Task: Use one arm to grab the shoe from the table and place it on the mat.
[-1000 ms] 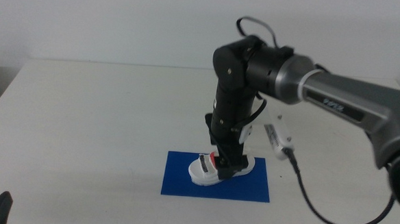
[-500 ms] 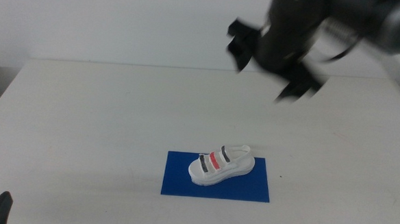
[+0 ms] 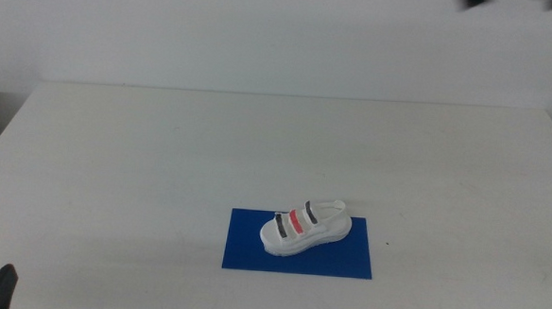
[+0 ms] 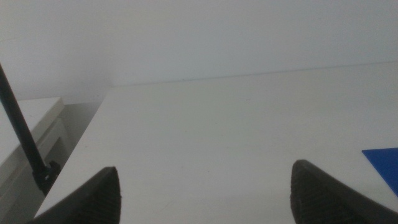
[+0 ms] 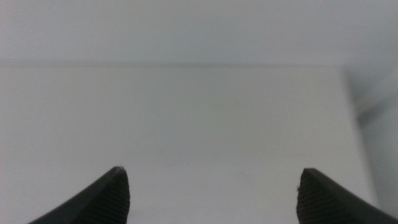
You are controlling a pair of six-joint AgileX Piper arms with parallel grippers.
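Table (image 3: 163,149): wide, plain white top, seen from above and in front.

Mat (image 3: 247,252): thin dark blue rectangle lying flat on the table, close to the front edge and slightly right of the middle. One corner of it also shows in the left wrist view (image 4: 384,163).

Shoe (image 3: 304,228): small white thick-soled sandal with two dark straps and one red strap between them. It stands on its sole on the mat, wholly within the blue area, in the part toward the right and rear edges. It lies at an angle, the toe toward the mat's front left and the heel loop toward the mat's rear right corner. Nothing touches it.

Left gripper (image 4: 205,186): jaws spread wide apart, nothing between them, bare table beyond them. In the middle view only a dark tip (image 3: 0,290) shows at the table's front left corner, well apart from the mat.

Right gripper (image 5: 211,190): jaws spread wide apart and empty, looking over bare table toward the far edge. In the middle view only a dark blurred scrap of the arm (image 3: 506,1) shows, above the rear right of the table, well apart from the shoe.
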